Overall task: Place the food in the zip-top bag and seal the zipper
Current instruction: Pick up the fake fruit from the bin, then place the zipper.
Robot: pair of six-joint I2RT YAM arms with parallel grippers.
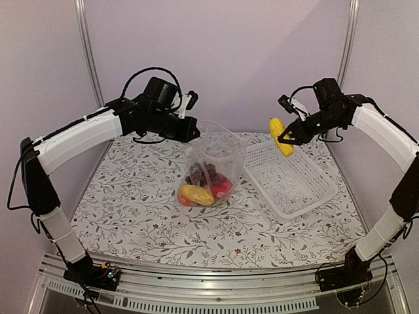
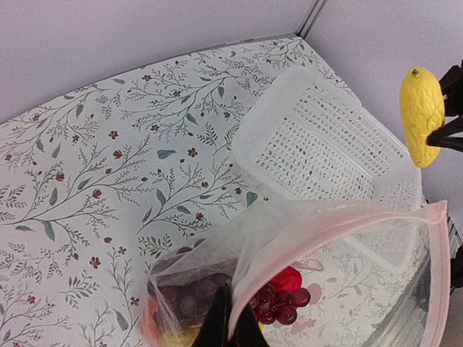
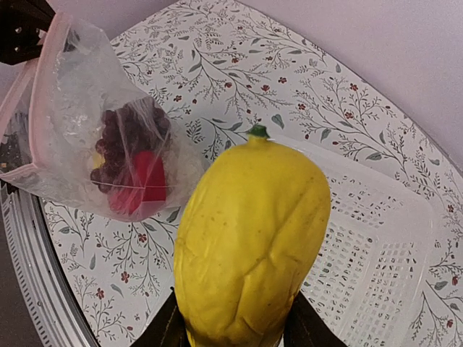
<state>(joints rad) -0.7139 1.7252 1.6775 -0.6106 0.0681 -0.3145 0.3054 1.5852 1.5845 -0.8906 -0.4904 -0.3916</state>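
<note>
Top external view: the loading step is judged to be in hand. A yellow oblong piece [image 1: 281, 136] is clamped in the jaws of the right gripper [image 1: 287, 139], in the air at the upper right of the frame, above the white lattice basket [image 1: 308, 196]. At the centre, the zip-top bag [image 1: 213, 154] is held up by its rim in the fully closed left gripper [image 1: 194, 131], mouth gaping. Inside it are seen dark grapes [image 1: 204, 174], a red piece [image 1: 221, 190], a second yellow piece [image 1: 197, 194] and an orange piece [image 1: 184, 199]; no food is seen in the basket. Next, the held piece would need carrying left over the mouth and releasing, then the pinkish zipper [image 2: 436, 275] pressing shut
</note>
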